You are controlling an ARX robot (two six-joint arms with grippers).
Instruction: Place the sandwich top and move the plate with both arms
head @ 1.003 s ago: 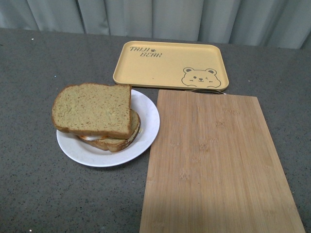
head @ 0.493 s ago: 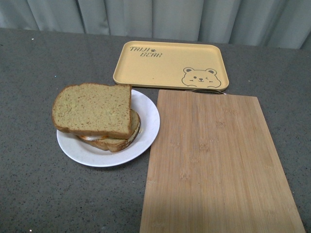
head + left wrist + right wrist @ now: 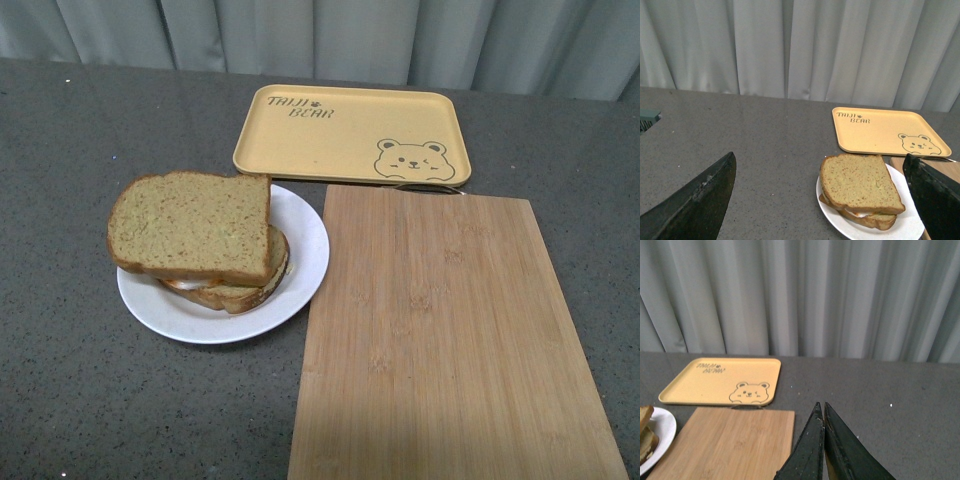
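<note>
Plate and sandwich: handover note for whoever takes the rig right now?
Left gripper: open wide, empty, held back from the plate.
Right gripper: shut, empty, above the table on the cutting board's far side from the plate.
Sandwich top: lies on the lower slice, skewed and overhanging it toward the robot's left.
Plate: on the table, left of the cutting board, just in front of the yellow tray.
Done: top placed.
Left: move the plate with both arms; neither arm is touching it.
</note>
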